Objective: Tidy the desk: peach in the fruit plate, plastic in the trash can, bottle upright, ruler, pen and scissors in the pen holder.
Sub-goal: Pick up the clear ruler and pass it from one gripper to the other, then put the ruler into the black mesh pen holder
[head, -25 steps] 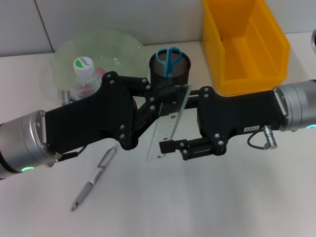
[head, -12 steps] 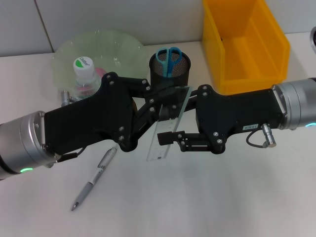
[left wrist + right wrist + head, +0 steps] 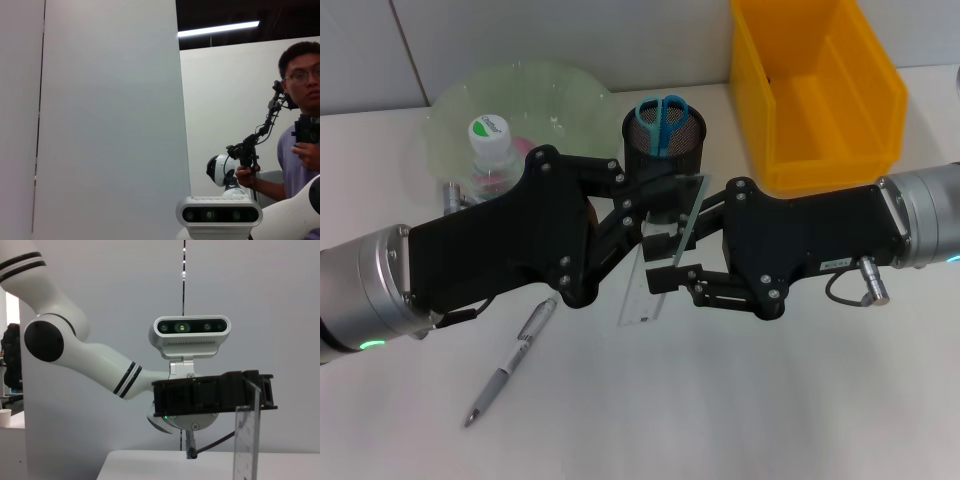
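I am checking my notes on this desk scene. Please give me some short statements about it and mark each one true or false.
1. The blue-handled scissors stand in the black mesh pen holder. True.
2. The silver pen is in the pen holder. False: it lies on the white desk.
3. The transparent plastic ruler is between the left gripper and the right gripper. True.
4. The yellow plastic bin holds the white-capped bottle. False: the bottle is by the green glass plate.
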Robot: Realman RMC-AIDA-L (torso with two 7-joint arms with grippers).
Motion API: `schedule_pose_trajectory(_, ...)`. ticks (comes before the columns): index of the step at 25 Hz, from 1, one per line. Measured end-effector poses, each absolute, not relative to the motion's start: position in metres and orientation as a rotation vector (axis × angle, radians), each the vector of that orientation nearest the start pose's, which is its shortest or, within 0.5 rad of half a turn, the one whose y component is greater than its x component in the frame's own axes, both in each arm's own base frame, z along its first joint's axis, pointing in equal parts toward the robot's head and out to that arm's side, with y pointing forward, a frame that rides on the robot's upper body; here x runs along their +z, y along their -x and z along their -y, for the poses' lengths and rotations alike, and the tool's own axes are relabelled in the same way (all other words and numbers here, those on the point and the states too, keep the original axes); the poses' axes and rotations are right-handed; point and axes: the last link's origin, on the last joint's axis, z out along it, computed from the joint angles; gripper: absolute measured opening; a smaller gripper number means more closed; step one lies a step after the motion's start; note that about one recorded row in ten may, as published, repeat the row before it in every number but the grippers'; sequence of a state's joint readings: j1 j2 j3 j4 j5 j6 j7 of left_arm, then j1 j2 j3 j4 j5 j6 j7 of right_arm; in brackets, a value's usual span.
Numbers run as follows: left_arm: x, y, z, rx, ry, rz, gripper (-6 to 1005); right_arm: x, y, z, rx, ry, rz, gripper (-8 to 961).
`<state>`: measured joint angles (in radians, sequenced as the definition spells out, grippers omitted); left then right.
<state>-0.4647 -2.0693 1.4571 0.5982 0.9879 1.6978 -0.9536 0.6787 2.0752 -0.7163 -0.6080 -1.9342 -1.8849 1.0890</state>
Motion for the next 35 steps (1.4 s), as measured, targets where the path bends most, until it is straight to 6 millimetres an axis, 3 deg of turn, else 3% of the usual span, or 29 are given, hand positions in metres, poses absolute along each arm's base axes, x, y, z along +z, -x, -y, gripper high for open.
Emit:
schedule_pose_trajectory(17, -0.0238, 0.1641, -0.2898, -1.524, 2.62, -0.044, 14, 0.0018, -0.1875, -0.3192, 1.045, 2.97, 0.101, 133)
schedule_pose_trajectory(27, -0.0234, 0.1635, -0.2877, -1.542, 2.625, -0.046, 16, 0.0017, -0.1871, -0.3175, 1.049, 2.955, 0.185, 14)
schedule_pose_trajectory(34, -0.0214, 0.1641, -0.2864, -1.559, 2.605, -0.053, 17, 0.002, -0.188, -0.3171, 1.05, 2.949, 0.189, 15)
schedule_pose_trajectory(35, -0.0214, 0.1642, -0.2863, -1.559, 2.604, -0.053, 66, 0.0021, -0.1881, -0.3171, 1.05, 2.946, 0.192, 17)
